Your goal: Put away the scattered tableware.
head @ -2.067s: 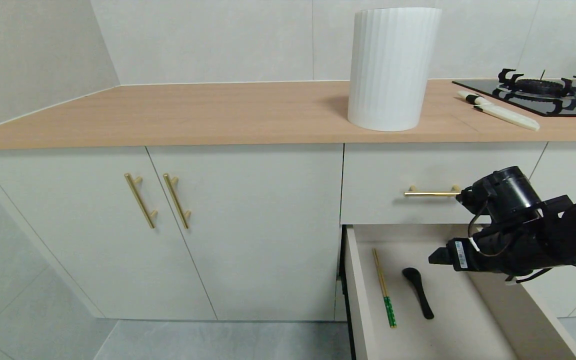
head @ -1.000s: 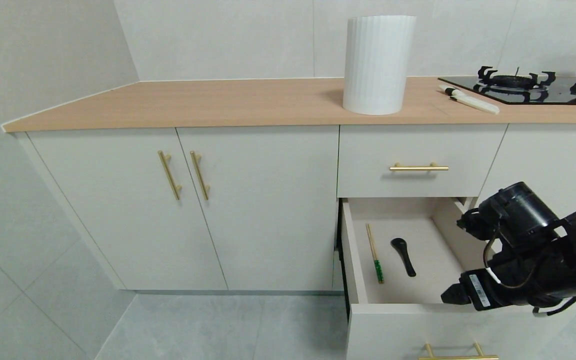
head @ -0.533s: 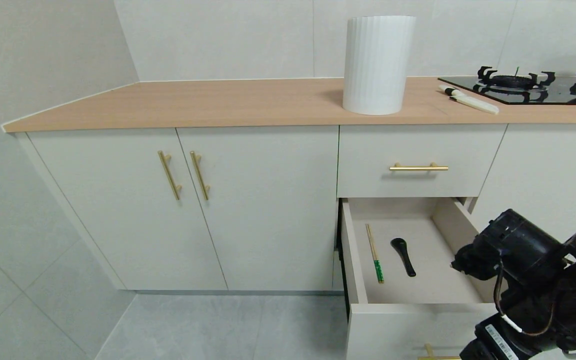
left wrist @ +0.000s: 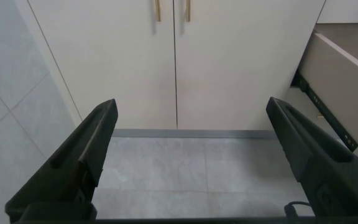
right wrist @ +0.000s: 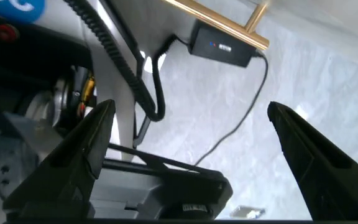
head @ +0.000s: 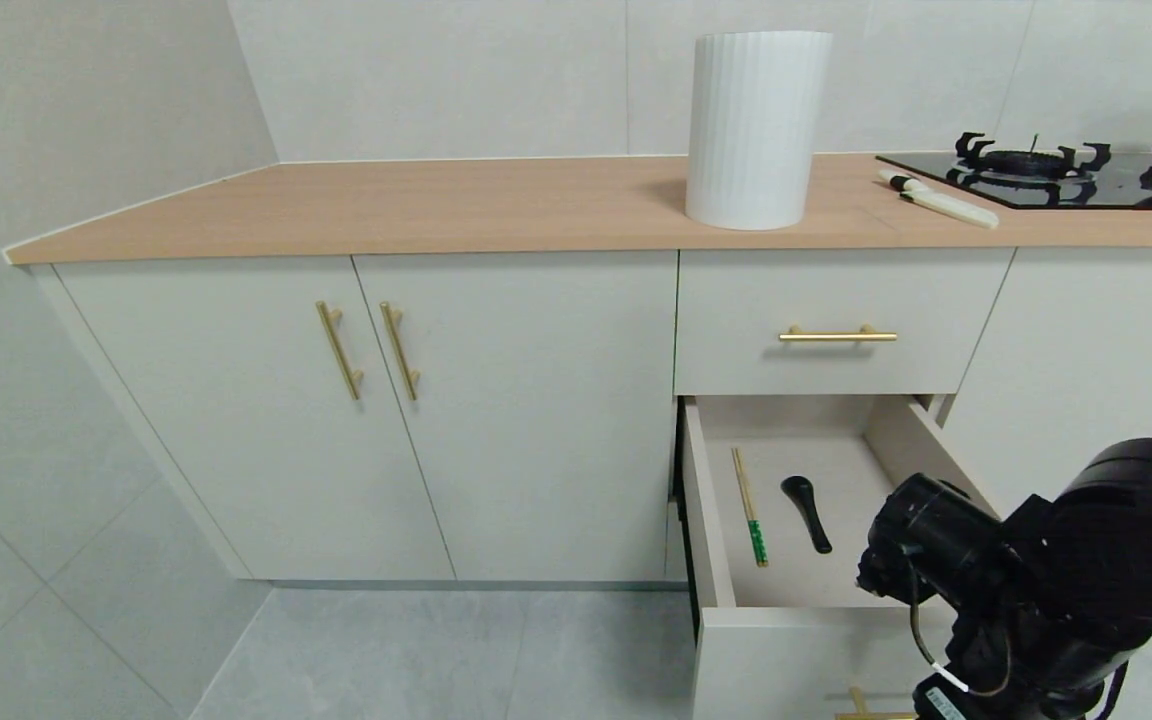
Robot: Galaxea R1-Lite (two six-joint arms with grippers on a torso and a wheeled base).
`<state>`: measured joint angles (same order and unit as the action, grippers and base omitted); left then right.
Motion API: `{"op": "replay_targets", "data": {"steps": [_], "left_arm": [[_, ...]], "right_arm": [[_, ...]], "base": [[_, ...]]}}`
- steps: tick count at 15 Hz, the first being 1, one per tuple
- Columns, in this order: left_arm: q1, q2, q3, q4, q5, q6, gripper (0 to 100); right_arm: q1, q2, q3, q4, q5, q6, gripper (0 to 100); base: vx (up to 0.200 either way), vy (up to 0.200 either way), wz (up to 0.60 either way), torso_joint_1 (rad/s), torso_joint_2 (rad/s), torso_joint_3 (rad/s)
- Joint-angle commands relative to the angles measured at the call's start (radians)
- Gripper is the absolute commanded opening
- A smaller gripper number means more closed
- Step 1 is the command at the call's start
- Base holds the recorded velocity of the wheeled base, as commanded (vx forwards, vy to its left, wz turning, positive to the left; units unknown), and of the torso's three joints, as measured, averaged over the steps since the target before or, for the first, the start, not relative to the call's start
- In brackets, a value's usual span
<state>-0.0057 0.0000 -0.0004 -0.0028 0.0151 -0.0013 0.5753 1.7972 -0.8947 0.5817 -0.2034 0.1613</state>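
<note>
pale grey tiled walls (head: 436,70) met in a corner at the far left. a wooden bench (head: 436,205) ran along them above cream cabinet doors (head: 516,420) with brass handles (head: 339,350). to their right an open drawer (head: 776,660) stood out under a shut drawer (head: 756,300). large grey floor tiles (head: 386,650) lay below. a black hob (head: 1086,188) sat far right.

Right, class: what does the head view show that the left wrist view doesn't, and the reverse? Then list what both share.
Head view's own: light wooden countertop, tall white ribbed cylinder standing on it, green-tipped wooden chopsticks and black spoon lying in the pulled-out cream drawer. Left wrist view's own: the left gripper, open. Shared: cream cabinet doors with gold bar handles, grey floor tiles, and that drawer's side.
</note>
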Motion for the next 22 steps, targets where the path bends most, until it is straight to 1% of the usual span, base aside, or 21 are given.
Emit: {"op": "replay_targets", "data": {"steps": [1, 7, 9, 12, 15, 18, 22], "left_arm": [[0.000, 0.000, 0.000, 0.000, 0.000, 0.000, 100], [0.000, 0.000, 0.000, 0.000, 0.000, 0.000, 100], [0.000, 0.000, 0.000, 0.000, 0.000, 0.000, 100], [0.000, 0.000, 0.000, 0.000, 0.000, 0.000, 100], [0.000, 0.000, 0.000, 0.000, 0.000, 0.000, 100], [0.000, 0.000, 0.000, 0.000, 0.000, 0.000, 100], [0.000, 0.000, 0.000, 0.000, 0.000, 0.000, 100]], "right_arm": [[-0.020, 0.057, -0.020, -0.013, -0.001, 0.007, 100], [-0.049, 0.116, -0.113, -0.036, -0.002, 0.133, 100], [-0.054, 0.117, -0.125, -0.036, -0.002, 0.139, 100], [-0.083, 0.126, -0.136, -0.115, -0.011, 0.144, 100], [-0.092, 0.145, -0.162, -0.145, -0.028, 0.144, 100], [-0.135, 0.198, -0.277, -0.146, -0.040, 0.136, 100], [-0.166, 0.291, -0.414, -0.145, -0.042, 0.132, 100]], "base": [[0.000, 0.000, 0.00, 0.000, 0.00, 0.000], [0.000, 0.000, 0.00, 0.000, 0.00, 0.000], [0.000, 0.000, 0.00, 0.000, 0.00, 0.000], [0.000, 0.000, 0.00, 0.000, 0.00, 0.000], [0.000, 0.000, 0.00, 0.000, 0.00, 0.000], [0.000, 0.000, 0.00, 0.000, 0.00, 0.000], [0.000, 0.000, 0.00, 0.000, 0.00, 0.000]]}}
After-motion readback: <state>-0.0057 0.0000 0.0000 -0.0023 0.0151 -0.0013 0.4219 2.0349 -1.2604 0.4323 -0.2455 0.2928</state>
